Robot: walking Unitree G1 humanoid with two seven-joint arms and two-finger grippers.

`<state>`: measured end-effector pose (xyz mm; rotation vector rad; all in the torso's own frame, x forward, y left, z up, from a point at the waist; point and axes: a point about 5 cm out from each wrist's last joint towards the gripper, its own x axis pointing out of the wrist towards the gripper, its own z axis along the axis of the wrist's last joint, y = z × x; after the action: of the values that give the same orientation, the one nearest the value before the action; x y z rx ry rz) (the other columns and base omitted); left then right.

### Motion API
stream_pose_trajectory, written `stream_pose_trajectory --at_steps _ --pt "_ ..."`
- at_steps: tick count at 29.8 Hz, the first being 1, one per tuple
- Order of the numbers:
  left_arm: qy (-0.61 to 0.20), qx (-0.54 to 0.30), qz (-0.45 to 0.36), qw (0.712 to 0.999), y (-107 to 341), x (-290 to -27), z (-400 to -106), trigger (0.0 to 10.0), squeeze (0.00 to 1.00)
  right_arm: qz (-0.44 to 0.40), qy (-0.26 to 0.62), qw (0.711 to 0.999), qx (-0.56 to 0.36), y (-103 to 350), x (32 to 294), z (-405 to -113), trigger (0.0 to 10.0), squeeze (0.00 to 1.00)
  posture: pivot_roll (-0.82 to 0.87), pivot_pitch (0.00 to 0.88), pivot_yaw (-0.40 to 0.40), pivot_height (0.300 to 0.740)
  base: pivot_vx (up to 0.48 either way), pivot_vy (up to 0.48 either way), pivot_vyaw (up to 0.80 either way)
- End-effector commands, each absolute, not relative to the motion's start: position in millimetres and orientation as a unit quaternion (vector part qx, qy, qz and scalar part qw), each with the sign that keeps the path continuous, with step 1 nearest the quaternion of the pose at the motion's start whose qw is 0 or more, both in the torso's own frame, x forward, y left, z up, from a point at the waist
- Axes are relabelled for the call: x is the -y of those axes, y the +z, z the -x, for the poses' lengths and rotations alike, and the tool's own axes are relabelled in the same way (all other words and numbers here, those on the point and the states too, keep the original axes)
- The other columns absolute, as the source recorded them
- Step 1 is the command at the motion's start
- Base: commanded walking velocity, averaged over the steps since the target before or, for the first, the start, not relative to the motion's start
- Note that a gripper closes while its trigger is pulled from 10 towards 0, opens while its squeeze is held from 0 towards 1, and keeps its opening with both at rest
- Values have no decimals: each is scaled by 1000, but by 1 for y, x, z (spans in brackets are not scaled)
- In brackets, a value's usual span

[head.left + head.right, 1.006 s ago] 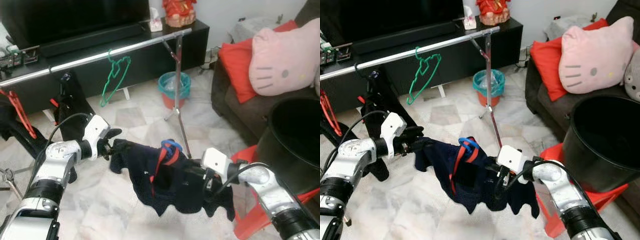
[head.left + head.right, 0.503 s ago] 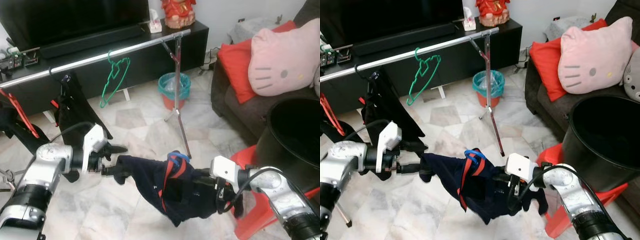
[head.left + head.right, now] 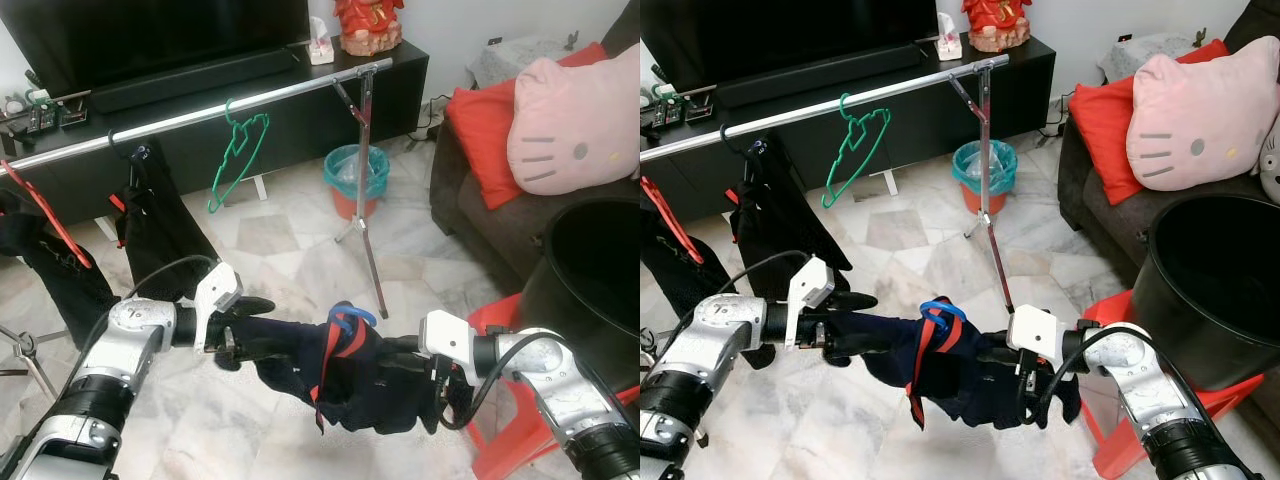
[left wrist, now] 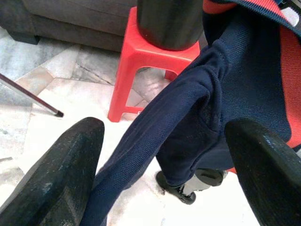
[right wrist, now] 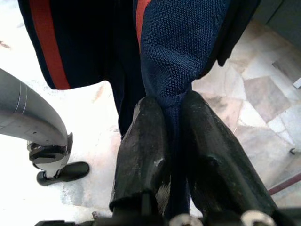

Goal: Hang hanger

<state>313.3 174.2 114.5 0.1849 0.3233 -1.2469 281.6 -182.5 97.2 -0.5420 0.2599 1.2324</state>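
Observation:
A dark navy garment (image 3: pixel 370 375) with red stripes sits on a blue hanger, whose hook (image 3: pixel 346 319) sticks up at mid-frame. The garment stretches between my two grippers, low over the floor. My right gripper (image 5: pixel 171 108) is shut on a fold of the navy cloth at the garment's right side. My left gripper (image 4: pixel 164 155) is at the garment's left end. Its fingers (image 4: pixel 66 174) stand wide open with a navy sleeve (image 4: pixel 155 122) running between them. The silver clothes rail (image 3: pixel 240 95) crosses behind, well above the garment.
A green hanger (image 3: pixel 236 150) hangs bare on the rail, with dark clothes (image 3: pixel 155 225) and a red hanger (image 3: pixel 40 210) further left. A teal bin (image 3: pixel 357 175) stands by the rail's leg. At right a black bucket (image 3: pixel 595 270) sits on a red stool (image 3: pixel 495 315) before the sofa.
The garment, which hung low a second ago, is now drawn up into a tighter bundle. My left gripper has come in closer to the hanger hook. The view has shifted a little.

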Motion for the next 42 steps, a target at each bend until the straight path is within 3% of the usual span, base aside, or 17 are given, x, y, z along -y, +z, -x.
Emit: stream_pose_trajectory --at_steps 1,5,19,20,22,24,25,26,27,42 --pt "-587 -159 -89 789 115 -176 -312 10000 0 246 574 775 -97 106 179 -282 10000 0 8 73 112 740 0 0 0" --pt "-599 -174 -99 775 112 -177 -309 10000 0 247 574 775 -95 107 178 -283 10000 0 8 75 114 740 0 0 0" --pt "-594 -186 -140 770 106 -174 -310 9843 0 244 579 773 -90 110 176 -283 10000 0 6 76 115 740 0 0 0" --pt "-594 -188 -141 770 105 -174 -309 8471 0 244 579 773 -90 110 175 -284 10000 0 5 75 115 740 0 0 0" --pt "-592 -191 -142 770 104 -173 -309 4078 0 245 578 774 -89 111 175 -284 10000 0 6 75 115 740 0 0 0" --pt "-592 -195 -145 768 102 -173 -309 4078 0 245 578 773 -89 111 175 -284 10000 0 6 75 115 740 0 0 0" --pt "-592 -196 -148 767 101 -173 -309 863 0 245 578 773 -89 111 175 -284 10000 0 5 75 115 740 0 0 0" --pt "-592 -197 -149 767 101 -173 -309 863 0 245 578 773 -89 111 175 -284 10000 0 5 75 115 740 0 0 0" --pt "-593 -200 -155 764 100 -173 -308 0 0 246 577 774 -89 111 175 -284 10000 0 4 75 114 740 0 0 0" --pt "-598 -210 -163 756 97 -175 -307 0 0 245 573 778 -84 115 175 -288 10000 0 5 75 115 740 0 0 0"
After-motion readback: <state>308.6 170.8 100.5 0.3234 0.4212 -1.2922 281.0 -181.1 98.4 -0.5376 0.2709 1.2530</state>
